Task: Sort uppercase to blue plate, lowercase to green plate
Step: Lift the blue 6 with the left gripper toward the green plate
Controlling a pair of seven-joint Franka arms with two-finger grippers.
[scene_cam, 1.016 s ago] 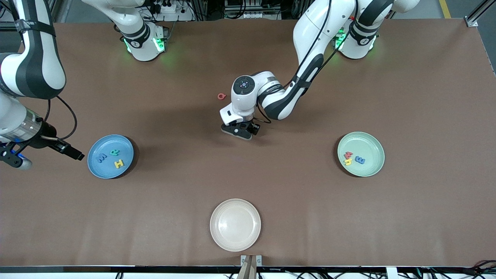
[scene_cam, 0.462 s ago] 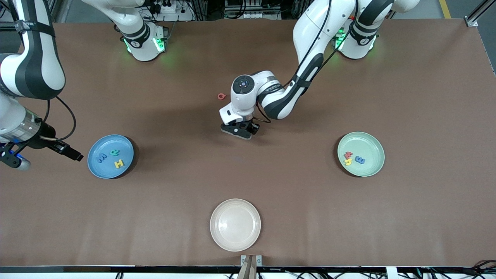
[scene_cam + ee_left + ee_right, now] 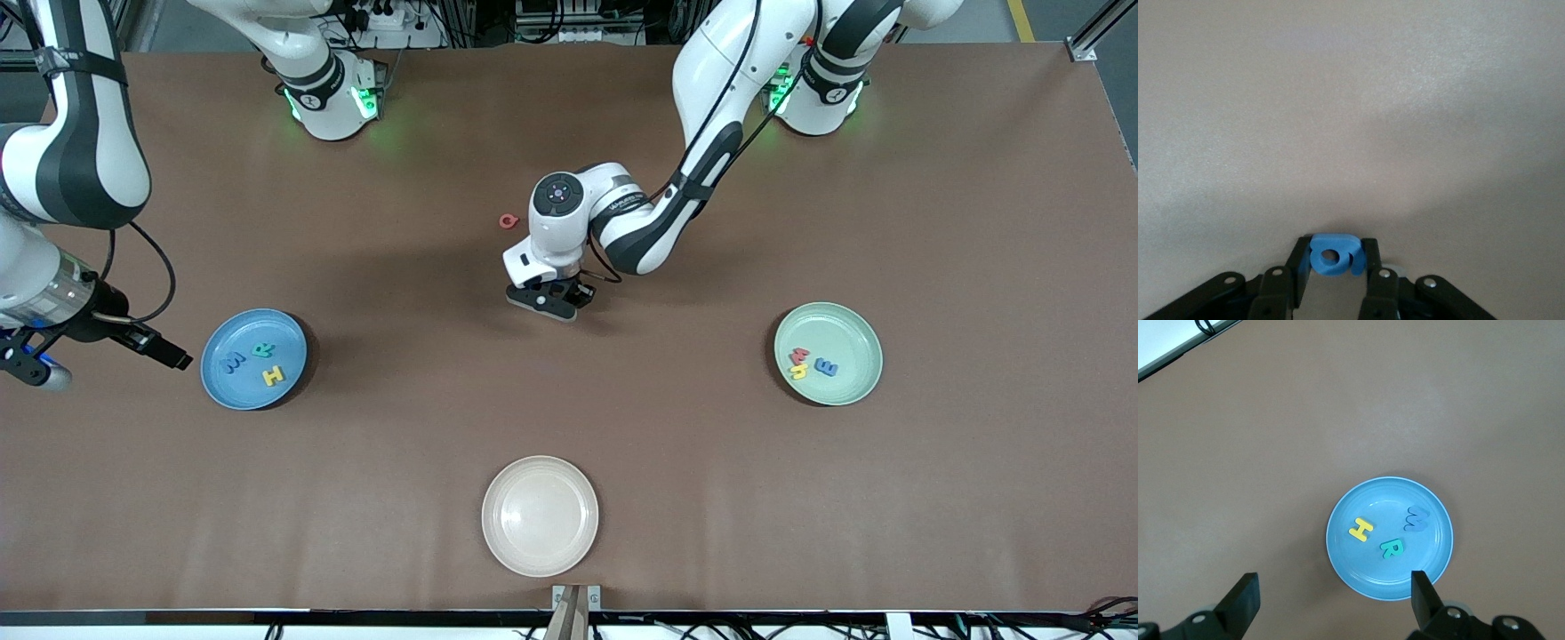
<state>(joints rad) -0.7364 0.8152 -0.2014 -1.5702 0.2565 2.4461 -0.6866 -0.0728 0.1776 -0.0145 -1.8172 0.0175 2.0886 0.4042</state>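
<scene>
- Sky-blue blue plate (image 3: 253,358), toward the right arm's end of the table, already holds three capitals: the blue W (image 3: 233,362), the teal R (image 3: 263,350) and the yellow H (image 3: 273,376).
- The green plate (image 3: 828,354), toward the left arm's end, holds the red w (image 3: 798,356), the yellow h (image 3: 797,371) and the blue e (image 3: 827,367).
- Two letters are left, by my count. The pink Q (image 3: 508,221) lies on the bare table, farther from the front camera than both plates.
- The left gripper (image 3: 1336,267) is low at mid-table, its fingers pinching the blue g (image 3: 1333,254) (lowercase, so bound for the green plate).
- The right gripper (image 3: 1331,595) waits spread wide and empty, above the blue plate.
</scene>
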